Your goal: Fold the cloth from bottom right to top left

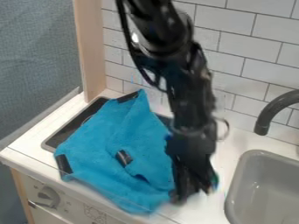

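Note:
The black gripper (191,192) hangs low over the white counter, at the lower right edge of the blue cloth (102,144). Its left side overlaps the cloth's edge in the view; whether it holds any fabric I cannot tell. The cloth lies wrinkled across the dark stove top and over the counter's front edge. Black patches mark its top corner and its left corner, and another black patch shows near its middle, where a layer of fabric appears folded over. The arm hides part of the cloth's right side.
A grey sink (262,188) is set into the counter at the right, with a dark curved faucet (274,109) behind it. The dark stove top (61,135) shows left of the cloth. A wooden post (92,48) and a tiled wall (245,39) stand at the back.

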You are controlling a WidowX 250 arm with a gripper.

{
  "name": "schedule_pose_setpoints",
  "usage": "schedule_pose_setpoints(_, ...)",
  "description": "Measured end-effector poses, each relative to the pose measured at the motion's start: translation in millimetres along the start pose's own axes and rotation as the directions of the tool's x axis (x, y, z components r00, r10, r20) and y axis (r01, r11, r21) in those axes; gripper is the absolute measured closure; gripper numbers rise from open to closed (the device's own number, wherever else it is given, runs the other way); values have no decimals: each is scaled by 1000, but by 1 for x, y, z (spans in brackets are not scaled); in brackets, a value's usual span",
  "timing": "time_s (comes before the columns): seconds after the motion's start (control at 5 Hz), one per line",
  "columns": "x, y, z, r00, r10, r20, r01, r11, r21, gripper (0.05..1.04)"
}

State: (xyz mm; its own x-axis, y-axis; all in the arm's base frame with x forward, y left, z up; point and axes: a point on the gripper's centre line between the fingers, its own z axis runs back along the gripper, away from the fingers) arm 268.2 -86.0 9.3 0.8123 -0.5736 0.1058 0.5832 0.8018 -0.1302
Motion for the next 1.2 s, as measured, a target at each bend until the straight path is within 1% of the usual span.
schedule_pose_setpoints(0.2,-1,33,30,997,68,33,-68,998,-5,1025)
schedule_pose_setpoints(0.4,-6,66,52,990,135,50,-135,991,-6,1025)
schedule_pose_setpoints(0.6,-9,100,62,981,188,41,-188,982,-10,1026)
schedule_pose_setpoints(0.8,-9,121,59,980,198,20,-198,980,-14,1026)
schedule_pose_setpoints(1.0,-10,138,45,981,194,-18,-195,980,-28,1028)
schedule_pose_setpoints(1.2,-9,148,31,984,174,-50,-176,984,-39,1028)
